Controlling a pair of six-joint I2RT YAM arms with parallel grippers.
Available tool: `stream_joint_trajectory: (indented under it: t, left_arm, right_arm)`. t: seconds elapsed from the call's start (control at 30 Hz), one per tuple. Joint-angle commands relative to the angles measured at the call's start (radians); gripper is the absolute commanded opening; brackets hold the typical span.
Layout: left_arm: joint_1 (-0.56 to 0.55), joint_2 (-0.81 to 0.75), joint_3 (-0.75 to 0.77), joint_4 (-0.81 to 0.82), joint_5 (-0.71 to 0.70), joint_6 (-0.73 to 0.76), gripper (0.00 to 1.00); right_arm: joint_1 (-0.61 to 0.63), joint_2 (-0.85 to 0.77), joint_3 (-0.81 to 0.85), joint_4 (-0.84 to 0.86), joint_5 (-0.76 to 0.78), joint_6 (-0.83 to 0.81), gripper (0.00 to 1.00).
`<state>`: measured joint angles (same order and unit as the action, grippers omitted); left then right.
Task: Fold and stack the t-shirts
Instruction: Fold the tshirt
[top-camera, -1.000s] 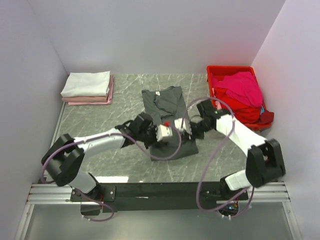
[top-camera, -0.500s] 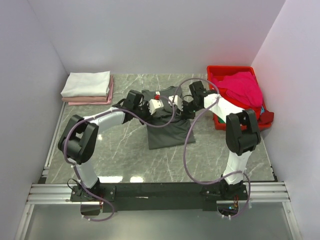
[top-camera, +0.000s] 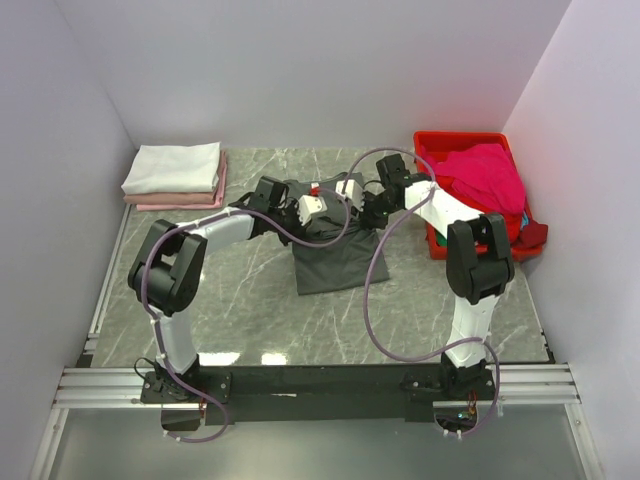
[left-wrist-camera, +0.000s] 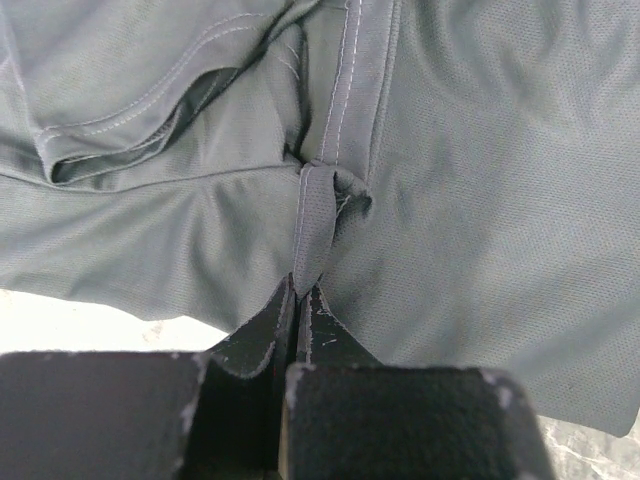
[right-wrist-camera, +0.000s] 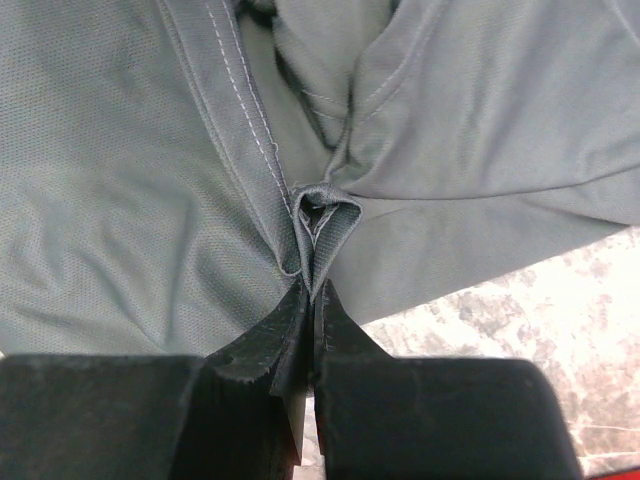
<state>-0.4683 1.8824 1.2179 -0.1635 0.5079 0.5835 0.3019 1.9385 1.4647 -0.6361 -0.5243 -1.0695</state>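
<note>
A dark charcoal-grey t-shirt (top-camera: 330, 260) lies folded over in the middle of the table. My left gripper (top-camera: 300, 212) is shut on a pinched hem fold of it (left-wrist-camera: 310, 235) at its left edge, about halfway up. My right gripper (top-camera: 368, 212) is shut on a pinched hem fold (right-wrist-camera: 322, 225) at its right edge, about halfway up. Both hold the hem across the shirt's middle. A folded white t-shirt (top-camera: 172, 166) lies on a folded pale pink one (top-camera: 180, 201) at the far left. Magenta cloth (top-camera: 488, 175) fills the crate.
A red plastic crate (top-camera: 430, 143) stands at the far right, with red cloth hanging over its near right side (top-camera: 515, 235). Grey walls close in the left, back and right. Marble table (top-camera: 220, 300) shows around the shirt.
Both grippers have carried the shirt's near hem away from me, from the near edge to about the middle of the shirt. They moved only a little in the last half second.
</note>
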Motion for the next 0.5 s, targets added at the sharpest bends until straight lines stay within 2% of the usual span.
stream_joint_trajectory:
  t: [0.0,0.33,0.47]
  left_arm:
    - [0.01,0.012,0.054,0.01,0.034,0.013,0.0]
    - [0.019,0.073,0.124,-0.004,0.008,-0.001,0.0]
    - [0.023,0.11,0.175,-0.014,-0.028,-0.023,0.01]
  right_arm:
    - [-0.01,0.017,0.049,0.027,0.015,0.026,0.0]
    - [-0.01,0.056,0.08,0.044,0.038,0.057,0.0]
    - [-0.01,0.076,0.097,0.07,0.059,0.091,0.04]
